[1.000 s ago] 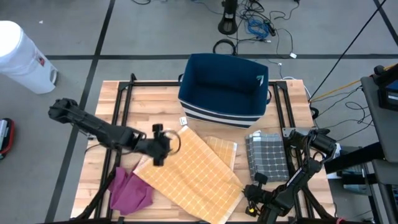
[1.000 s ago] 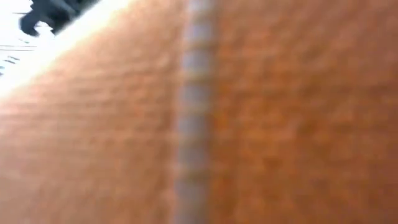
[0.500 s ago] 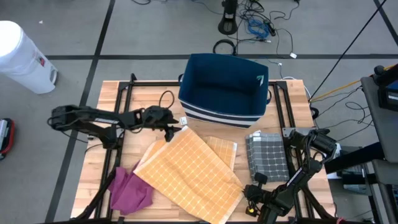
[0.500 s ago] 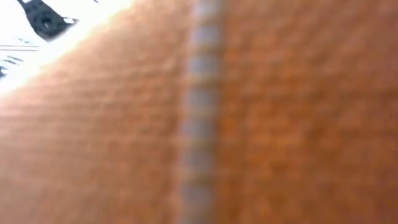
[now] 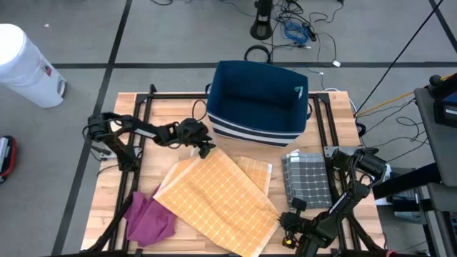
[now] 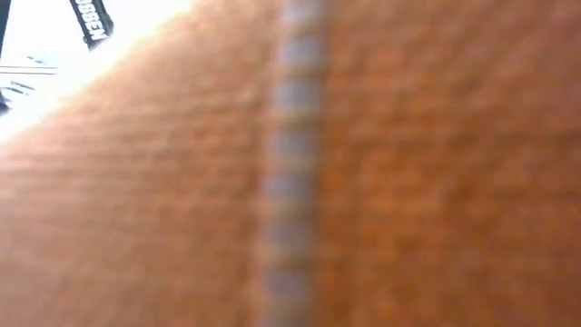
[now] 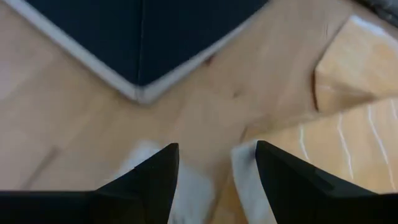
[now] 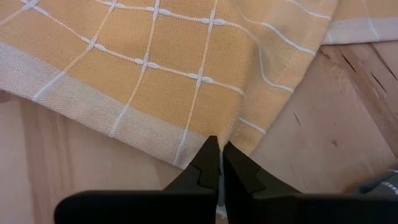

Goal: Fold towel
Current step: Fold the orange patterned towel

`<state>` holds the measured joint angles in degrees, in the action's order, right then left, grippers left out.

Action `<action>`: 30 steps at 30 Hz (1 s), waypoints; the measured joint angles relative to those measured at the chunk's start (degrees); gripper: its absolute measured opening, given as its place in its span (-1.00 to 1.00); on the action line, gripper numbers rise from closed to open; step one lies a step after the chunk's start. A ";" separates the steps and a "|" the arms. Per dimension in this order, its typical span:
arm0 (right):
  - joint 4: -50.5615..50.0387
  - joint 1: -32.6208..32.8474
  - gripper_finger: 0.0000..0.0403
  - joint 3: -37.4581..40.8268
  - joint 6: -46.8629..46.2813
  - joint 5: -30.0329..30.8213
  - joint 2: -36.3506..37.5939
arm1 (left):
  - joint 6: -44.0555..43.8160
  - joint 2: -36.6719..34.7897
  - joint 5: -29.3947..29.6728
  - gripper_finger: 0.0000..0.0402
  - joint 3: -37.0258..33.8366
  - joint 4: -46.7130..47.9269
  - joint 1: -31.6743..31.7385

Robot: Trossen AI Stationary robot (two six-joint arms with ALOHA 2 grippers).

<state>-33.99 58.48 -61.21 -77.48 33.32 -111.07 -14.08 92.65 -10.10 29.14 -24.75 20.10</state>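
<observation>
3 towels (image 5: 218, 196) beside navy bin (image 5: 257, 102)

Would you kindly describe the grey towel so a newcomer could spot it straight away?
Start at the big navy bin at the far edge of the wooden table. Just in front of its right corner lies the grey towel, folded into a neat rectangle. Unlike the spread yellow towel and the crumpled magenta cloth, it is dark with a white grid.

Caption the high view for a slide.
Open left gripper reaches the yellow checked towel's far corner beside the navy fabric bin; right gripper pinches its near edge.
</observation>
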 joint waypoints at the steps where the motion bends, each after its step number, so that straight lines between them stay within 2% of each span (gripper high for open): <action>1: 0.03 0.00 -1.00 0.00 -0.01 0.01 0.00 | 0.10 0.20 -0.28 0.10 0.30 -0.45 0.08; 6: 0.12 0.00 -1.00 0.02 0.04 0.00 -0.02 | 1.11 2.21 -7.22 0.06 2.78 2.09 0.12; 10: 0.19 0.00 -1.00 0.02 0.40 0.08 -0.04 | 1.83 4.67 -6.77 -0.07 3.43 2.76 0.13; 14: 0.30 0.04 -1.00 0.04 0.31 0.72 -0.09 | 3.60 4.83 -6.49 -0.27 3.43 1.97 0.15; 23: 0.41 0.13 -1.00 0.04 0.24 0.85 -0.09 | 5.64 4.88 -13.48 -0.69 3.41 2.12 0.13; 30: 0.37 0.13 -1.00 0.04 0.18 0.92 -0.09 | 7.24 3.26 -15.02 -0.94 3.39 1.10 0.02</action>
<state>-33.63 58.61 -61.17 -77.30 34.24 -111.15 -6.84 95.92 -25.12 32.53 -23.66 20.12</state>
